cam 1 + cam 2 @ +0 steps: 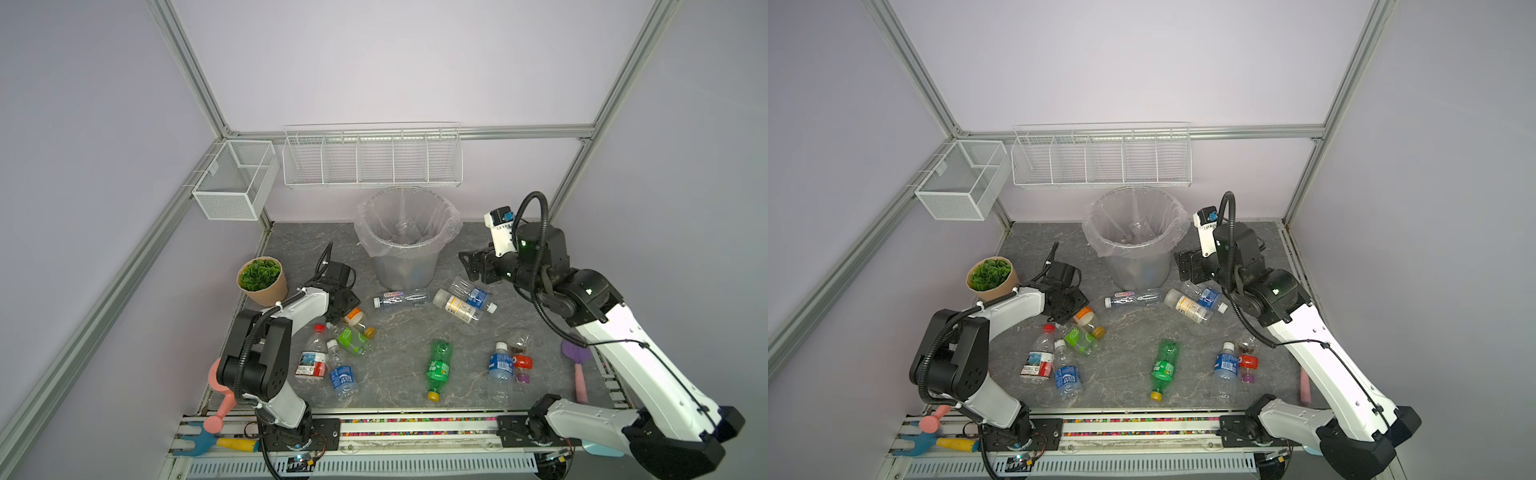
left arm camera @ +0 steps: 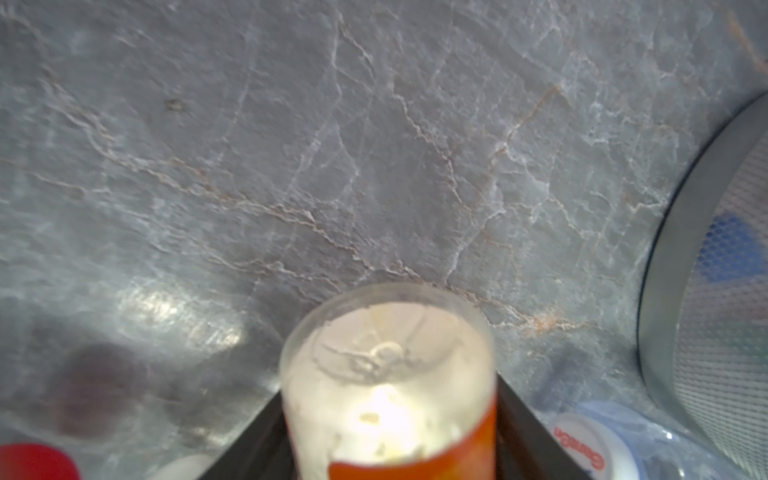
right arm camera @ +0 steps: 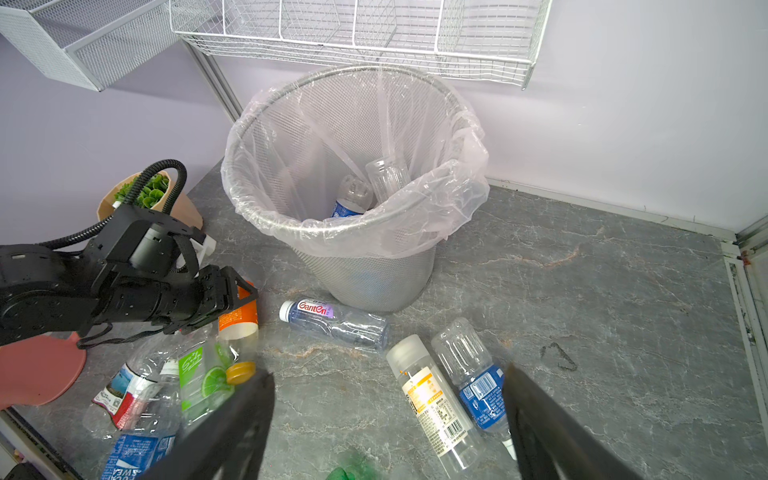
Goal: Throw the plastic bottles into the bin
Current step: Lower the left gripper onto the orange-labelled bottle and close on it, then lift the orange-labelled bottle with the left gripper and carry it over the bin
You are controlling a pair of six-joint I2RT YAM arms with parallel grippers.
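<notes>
My left gripper (image 1: 345,309) is closing on an orange-labelled bottle (image 2: 388,395) that lies low over the table left of the bin (image 1: 405,266); its black fingers (image 2: 515,407) are on both sides. My right gripper (image 1: 467,266) hangs open and empty right of the bin, above a white-capped bottle (image 3: 432,399) and a blue-labelled one (image 3: 478,382). A Ganten bottle (image 1: 401,298) lies at the bin's foot. Several more plastic bottles lie on the table, among them a green one (image 1: 438,368) and a blue-labelled one (image 1: 500,368). Clear bottles (image 3: 386,178) lie inside the bagged bin.
A potted plant (image 1: 262,280) stands just behind the left arm. A pink watering can (image 1: 220,395) sits at the front left edge. A purple-and-pink shovel (image 1: 577,365) lies under the right arm. White wire baskets (image 1: 372,156) hang on the back wall.
</notes>
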